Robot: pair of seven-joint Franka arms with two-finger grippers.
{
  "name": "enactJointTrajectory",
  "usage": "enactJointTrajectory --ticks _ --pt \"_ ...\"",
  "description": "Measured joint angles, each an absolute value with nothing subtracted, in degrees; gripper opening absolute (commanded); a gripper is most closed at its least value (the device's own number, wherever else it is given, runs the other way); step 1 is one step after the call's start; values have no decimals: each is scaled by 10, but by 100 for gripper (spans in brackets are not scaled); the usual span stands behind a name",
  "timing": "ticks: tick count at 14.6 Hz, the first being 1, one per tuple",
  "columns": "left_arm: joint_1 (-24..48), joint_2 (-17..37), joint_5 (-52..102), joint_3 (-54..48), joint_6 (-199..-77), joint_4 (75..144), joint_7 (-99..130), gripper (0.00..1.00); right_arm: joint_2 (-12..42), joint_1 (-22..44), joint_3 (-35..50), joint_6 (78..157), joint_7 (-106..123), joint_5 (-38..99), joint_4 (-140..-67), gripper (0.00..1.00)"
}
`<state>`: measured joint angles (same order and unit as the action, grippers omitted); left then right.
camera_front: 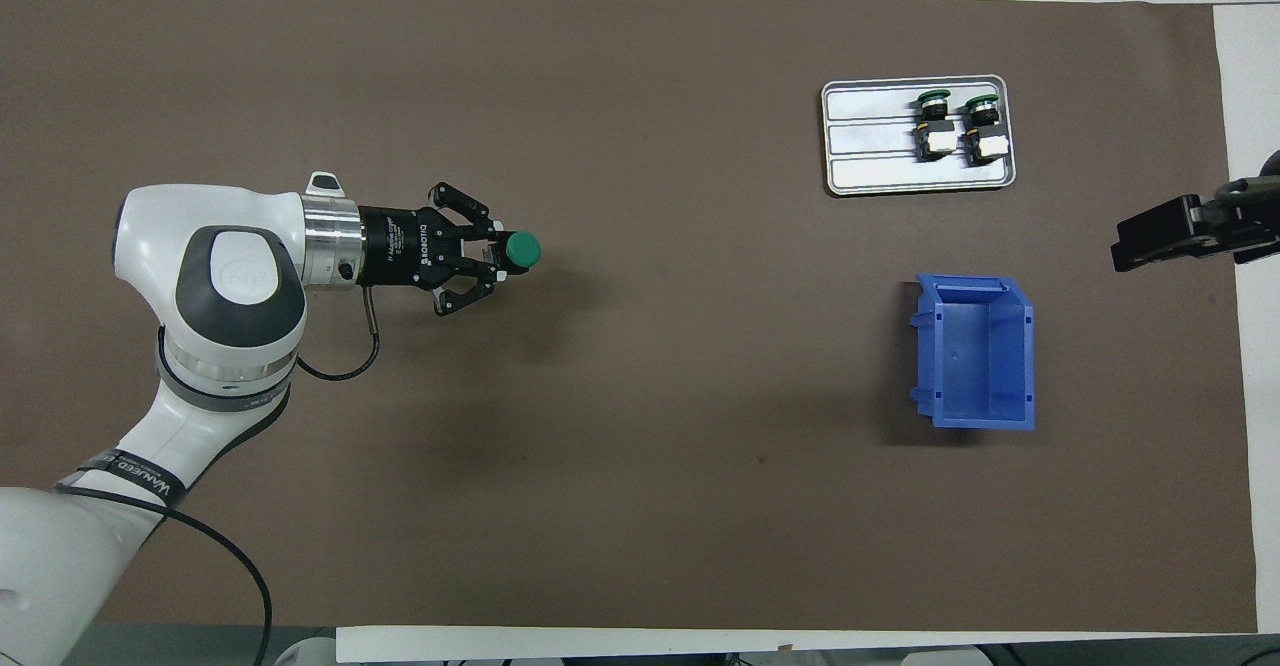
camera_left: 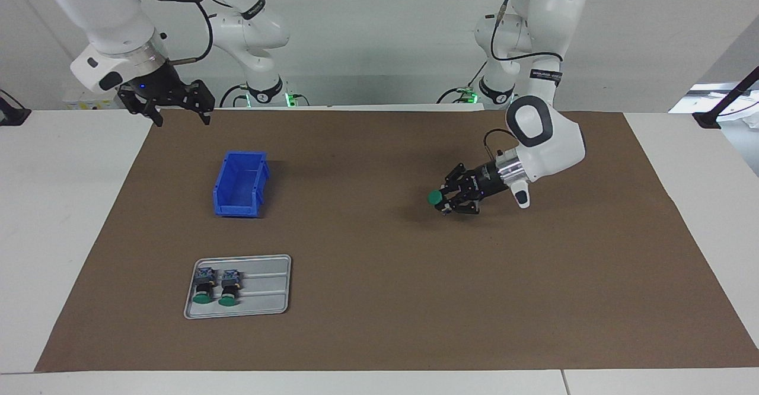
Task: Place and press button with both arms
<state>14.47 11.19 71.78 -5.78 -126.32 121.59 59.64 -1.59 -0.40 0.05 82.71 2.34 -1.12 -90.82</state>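
Two arms stand at the table, and from the facing view the left gripper [camera_left: 447,200] hangs low over the brown mat [camera_left: 391,300] toward the left arm's end, tipped about halfway to level and pointing toward the table's middle. Its fingers are pinched on the button [camera_left: 436,197], whose round green cap sticks out past the fingertips; the button's body is hidden between them, and it looks clear of the mat, with a shadow under it. Well away from that gripper, toward the right arm's end, sits the blue bin [camera_left: 240,184], and farther from the robots than the bin lies a grey tray [camera_left: 270,288] with two more buttons [camera_left: 216,288] side by side in it, green caps pointing away from the robots. The right gripper [camera_left: 181,113] waits raised over the mat's side edge at the right arm's end, fingers spread wide with nothing between them. From the overhead view the left gripper [camera_front: 495,258] again clamps the button [camera_front: 522,250], cap leading toward the middle of the mat [camera_front: 640,446]. The blue bin [camera_front: 985,416] and the tray [camera_front: 870,161] with its two buttons [camera_front: 955,126] lie well apart from it. Only a piece of the right gripper [camera_front: 1165,236] shows at the picture's edge, beside the bin and clear of it.
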Motion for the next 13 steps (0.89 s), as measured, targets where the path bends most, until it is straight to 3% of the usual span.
enactJointTrajectory --ticks 13 --pt "111 162 886 -63 -1168 1257 378 6 -16 -4 0 827 23 -11 -908 99"
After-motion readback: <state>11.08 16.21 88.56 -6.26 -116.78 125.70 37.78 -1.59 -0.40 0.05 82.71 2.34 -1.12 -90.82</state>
